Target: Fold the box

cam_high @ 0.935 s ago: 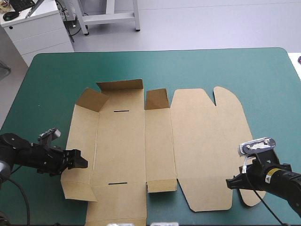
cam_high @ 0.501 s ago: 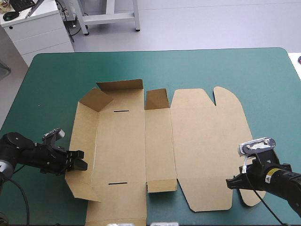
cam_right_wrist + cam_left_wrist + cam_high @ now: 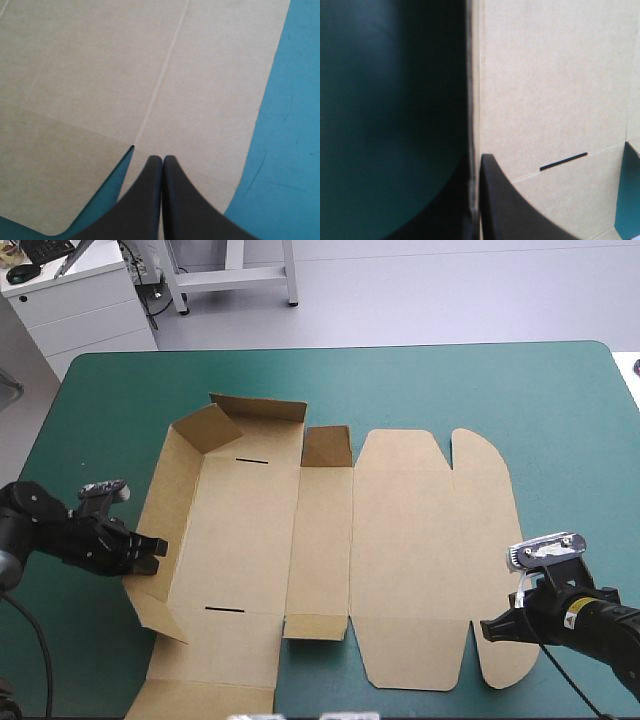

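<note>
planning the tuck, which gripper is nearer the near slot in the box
Left. The left gripper grips the box's raised left wall, just beside the near slot; the right gripper hovers, fingers shut, over the lid's rounded tab at the box's opposite side.

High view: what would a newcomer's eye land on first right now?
The flat-cut brown cardboard box sprawls across the middle of the teal-green table, its left wall raised. The left gripper pinches that wall. The right gripper, shut, sits over the lid's near right corner.
</note>
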`<state>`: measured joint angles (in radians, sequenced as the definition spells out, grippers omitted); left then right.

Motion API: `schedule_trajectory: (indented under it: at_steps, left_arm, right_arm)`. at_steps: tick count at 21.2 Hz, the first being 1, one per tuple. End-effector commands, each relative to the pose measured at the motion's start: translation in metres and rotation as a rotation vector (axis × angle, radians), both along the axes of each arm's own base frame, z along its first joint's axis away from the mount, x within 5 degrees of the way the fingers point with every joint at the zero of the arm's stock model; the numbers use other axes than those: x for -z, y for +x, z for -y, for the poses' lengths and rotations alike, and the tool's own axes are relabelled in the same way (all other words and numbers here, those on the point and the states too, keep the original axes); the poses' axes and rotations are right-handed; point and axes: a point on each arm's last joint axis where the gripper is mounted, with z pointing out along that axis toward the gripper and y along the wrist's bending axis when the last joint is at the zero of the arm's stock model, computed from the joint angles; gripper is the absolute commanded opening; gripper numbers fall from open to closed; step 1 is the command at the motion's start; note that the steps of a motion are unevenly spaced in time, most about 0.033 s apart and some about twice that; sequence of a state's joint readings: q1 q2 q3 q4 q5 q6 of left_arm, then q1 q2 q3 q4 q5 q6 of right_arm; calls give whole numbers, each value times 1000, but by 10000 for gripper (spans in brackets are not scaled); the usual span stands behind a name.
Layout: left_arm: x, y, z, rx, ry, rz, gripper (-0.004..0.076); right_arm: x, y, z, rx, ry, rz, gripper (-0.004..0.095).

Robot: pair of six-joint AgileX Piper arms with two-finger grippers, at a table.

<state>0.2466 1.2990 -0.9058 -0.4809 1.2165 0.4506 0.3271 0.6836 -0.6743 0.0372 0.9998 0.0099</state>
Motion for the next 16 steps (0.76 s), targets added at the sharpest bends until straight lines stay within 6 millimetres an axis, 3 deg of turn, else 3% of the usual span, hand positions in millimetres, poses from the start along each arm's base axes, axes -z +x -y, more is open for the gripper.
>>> schedule_trajectory:
  at_steps: [1, 7, 9, 16]
  left_arm:
    - [-39, 27, 13, 129, 101, 107, -10]
    - [-61, 73, 51, 421, 439, 207, -10]
    - [-67, 89, 72, 535, 599, 291, -10]
    - [-70, 100, 143, 827, 969, 563, -10]
  right_arm:
    - [-10, 3, 0, 1, 10, 68, -20]
    - [-10, 3, 0, 1, 10, 68, -20]
    - [-10, 3, 0, 5, 14, 67, -20]
    - [-10, 3, 0, 19, 24, 62, -20]
